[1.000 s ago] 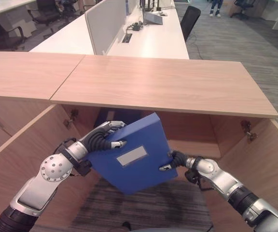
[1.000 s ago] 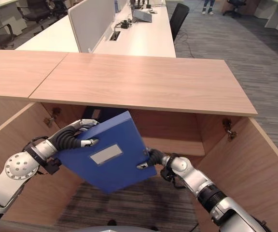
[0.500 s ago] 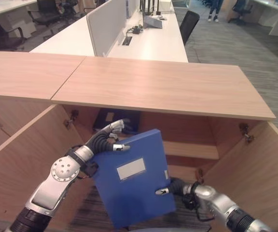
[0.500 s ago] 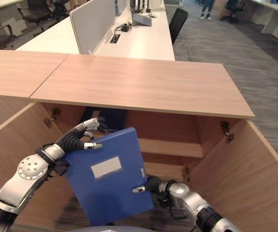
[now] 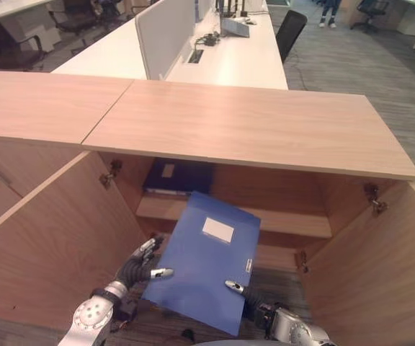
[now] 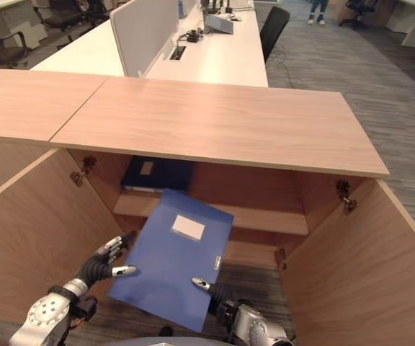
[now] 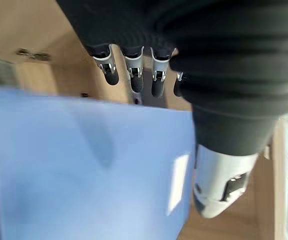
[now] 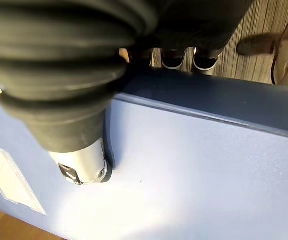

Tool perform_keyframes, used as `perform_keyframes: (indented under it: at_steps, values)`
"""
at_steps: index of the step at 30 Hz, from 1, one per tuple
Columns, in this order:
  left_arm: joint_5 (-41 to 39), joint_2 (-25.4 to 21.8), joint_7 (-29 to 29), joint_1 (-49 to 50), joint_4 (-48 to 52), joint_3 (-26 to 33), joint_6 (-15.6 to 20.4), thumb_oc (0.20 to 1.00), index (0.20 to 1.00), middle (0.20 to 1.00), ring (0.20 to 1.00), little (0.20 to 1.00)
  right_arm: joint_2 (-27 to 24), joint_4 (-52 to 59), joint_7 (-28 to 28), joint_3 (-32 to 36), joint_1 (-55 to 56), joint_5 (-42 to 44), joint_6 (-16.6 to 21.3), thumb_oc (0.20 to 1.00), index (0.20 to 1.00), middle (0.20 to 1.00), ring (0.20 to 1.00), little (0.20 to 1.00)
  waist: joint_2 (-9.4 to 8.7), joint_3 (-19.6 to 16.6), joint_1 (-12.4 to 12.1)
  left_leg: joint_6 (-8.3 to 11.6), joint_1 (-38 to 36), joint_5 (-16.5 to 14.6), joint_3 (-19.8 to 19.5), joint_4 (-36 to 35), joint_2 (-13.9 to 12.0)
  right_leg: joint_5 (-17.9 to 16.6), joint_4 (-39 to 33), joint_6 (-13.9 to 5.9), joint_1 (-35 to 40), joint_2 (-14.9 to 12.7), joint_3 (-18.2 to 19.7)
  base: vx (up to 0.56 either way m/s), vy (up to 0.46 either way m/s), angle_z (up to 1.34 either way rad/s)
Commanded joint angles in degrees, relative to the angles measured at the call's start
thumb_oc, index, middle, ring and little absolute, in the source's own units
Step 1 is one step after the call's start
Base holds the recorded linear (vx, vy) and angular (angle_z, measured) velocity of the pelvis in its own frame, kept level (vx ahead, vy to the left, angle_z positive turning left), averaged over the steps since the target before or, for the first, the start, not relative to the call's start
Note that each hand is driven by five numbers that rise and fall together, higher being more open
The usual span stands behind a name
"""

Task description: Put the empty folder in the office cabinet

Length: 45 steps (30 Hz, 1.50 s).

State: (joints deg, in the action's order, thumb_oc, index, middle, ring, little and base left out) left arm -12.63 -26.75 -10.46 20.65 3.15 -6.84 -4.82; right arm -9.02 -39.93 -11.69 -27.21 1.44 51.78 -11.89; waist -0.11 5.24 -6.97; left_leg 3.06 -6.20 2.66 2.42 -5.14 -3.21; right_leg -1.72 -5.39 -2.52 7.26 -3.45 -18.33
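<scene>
Lower now and tipped toward the shelf (image 5: 279, 220), the blue folder (image 5: 204, 263) is pinched in the right robot hand (image 5: 245, 294) alone, and could slip out.

Most of my right hand (image 5: 245, 292) is tucked behind the flat blue plastic folder (image 5: 204, 261), so just my thumb pokes out up front.

I count two folders: the blue one (image 5: 204, 263) pinched in my right hand alone, and a dark one (image 5: 178, 176) lying flat on the shelf beyond my fingertips; one cabinet (image 5: 251, 130) around them, both its doors (image 5: 42, 238) open beside my hands
</scene>
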Motion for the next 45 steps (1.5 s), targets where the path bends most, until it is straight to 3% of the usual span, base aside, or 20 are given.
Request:
perform_keyframes:
  at_steps: [1,15,19,23,26,31,35,39,40,41,42,43,45]
  values:
    - [-0.2,-0.6,1.7,-2.5,-0.5,2.8,2.4,1.0,1.0,1.0,1.0,1.0,1.4,0.3,1.7,4.0,-2.5,1.0,3.0,0.2,0.2,0.2,0.2,0.2,-2.97,0.6,1.0,-0.21,0.2,-4.7,-1.1,0.1,0.5,2.1,0.4,-2.99,1.7,-3.0,0.7,0.0,0.0,0.0]
    - [1.9,-0.6,3.9,-3.5,-4.0,3.0,2.3,1.0,1.0,1.0,1.0,1.0,1.4,5.5,4.2,11.7,-4.5,10.4,7.3,0.2,0.2,0.2,0.2,0.2,-2.21,0.6,1.5,0.59,0.3,-4.3,-1.0,0.1,-0.5,2.7,0.4,-2.31,1.7,-1.9,0.8,0.0,-0.034,0.0]
    - [0.6,-1.1,4.8,-3.6,-5.0,2.6,1.5,1.0,1.0,1.0,1.0,1.0,0.1,9.7,5.5,15.4,-5.9,12.9,10.2,0.2,0.2,0.2,0.2,0.2,-2.2,2.0,1.9,1.56,1.2,-3.1,-0.5,2.4,-3.0,3.5,1.0,-0.85,1.8,-0.3,1.6,0.0,-0.139,0.01]
    - [0.3,-1.5,4.9,-5.2,-5.6,1.5,1.3,1.0,1.0,1.0,1.0,1.0,-2.2,13.3,5.8,17.4,-6.8,13.3,11.6,0.2,0.2,0.2,0.2,0.2,-2.09,4.3,1.7,1.58,8.3,-4.3,0.7,12.2,-2.5,4.6,3.4,-0.18,-0.1,-1.6,0.1,-0.09,-0.042,0.07]
    - [0.8,-1.7,4.2,-4.8,-5.4,1.5,1.2,1.0,1.0,1.0,1.0,1.0,-3.4,14.7,5.9,18.2,-7.0,12.2,11.9,0.2,0.2,0.2,0.2,0.2,-1.5,3.8,2.1,0.88,11.2,-3.6,-0.2,11.8,-0.1,4.2,3.1,-0.77,-0.7,-2.3,0.0,0.04,0.09,0.01]
    - [2.1,-2.0,3.2,-3.1,-5.0,2.1,0.9,1.0,1.0,1.0,1.0,1.0,-3.4,15.3,5.5,19.7,-5.6,11.9,11.1,0.2,0.2,0.2,0.2,0.2,-0.55,2.1,3.0,-0.29,9.3,-3.3,0.6,7.3,0.9,3.6,1.7,-1.79,-0.9,-2.7,0.7,0.1,0.152,-0.15]
    - [3.4,-2.9,3.2,-1.2,-4.2,4.4,0.9,1.0,1.0,1.0,1.0,1.0,-2.3,15.6,5.8,22.2,-4.7,11.9,11.3,0.2,0.2,0.2,0.2,0.2,0.28,1.7,2.9,-2.18,8.2,-4.4,1.9,4.6,2.5,3.1,1.1,-3.61,-1.7,-4.7,1.9,0.06,0.247,-0.17]
    - [3.7,-4.9,3.6,-0.3,-3.4,6.8,0.7,1.0,1.0,1.0,1.0,1.0,-1.1,18.2,6.4,22.1,-7.2,11.0,11.4,0.2,0.2,0.2,0.2,0.2,1.3,3.4,1.6,-4.59,10.0,-6.5,5.7,5.5,3.0,3.5,9.3,-5.57,-8.3,-8.1,3.1,-0.08,0.175,-0.37]
    - [3.7,-5.8,3.9,-0.5,-3.4,7.5,0.8,1.0,1.0,1.0,1.0,1.0,-1.1,19.3,6.5,21.4,-8.5,11.0,11.8,0.2,0.2,0.2,0.2,0.2,1.59,4.5,1.2,-4.88,11.4,-6.9,7.1,6.7,2.6,3.2,12.9,-5.77,-11.4,-9.4,2.0,-0.24,0.158,-0.66]
    - [3.3,-7.1,4.6,-0.1,-3.7,8.9,1.0,1.0,1.0,1.0,1.0,1.0,-1.9,22.3,6.5,20.2,-10.9,9.7,12.5,0.2,0.2,0.2,0.2,0.2,1.73,6.8,0.1,-4.55,13.5,-8.5,9.5,9.1,1.4,2.0,16.7,-6.67,-15.0,-12.6,-1.9,-0.18,0.11,-0.88]
    - [3.2,-7.1,4.6,-0.2,-3.7,9.0,1.0,1.0,1.0,1.0,1.0,1.0,-1.8,22.5,6.7,20.1,-11.0,9.6,12.5,0.2,0.2,0.2,0.2,0.2,1.68,6.7,0.0,-4.56,14.0,-9.1,9.6,9.7,1.3,2.1,17.1,-6.87,-15.4,-12.6,-1.7,-0.22,0.003,-1.26]
    - [2.6,-7.6,5.4,-0.3,-3.7,9.6,1.6,1.0,1.0,1.0,1.0,1.0,-2.9,25.9,6.3,19.6,-12.1,8.7,13.3,0.2,0.2,0.2,0.2,0.2,1.25,8.5,-0.5,-4.2,17.7,-9.7,11.0,13.6,-0.2,0.5,15.7,-6.64,-17.3,-13.8,-4.3,-0.12,-0.047,-0.87]
    - [1.8,-6.7,6.0,-1.4,-4.2,8.8,2.0,1.0,1.0,1.0,1.0,1.0,-4.0,28.2,6.4,20.6,-12.1,9.1,15.0,0.2,0.2,0.2,0.2,0.2,0.38,10.2,-0.7,-4.18,22.1,-10.6,10.1,18.5,-0.2,0.9,13.4,-5.71,-17.3,-12.8,-4.2,-0.15,-0.093,-0.36]
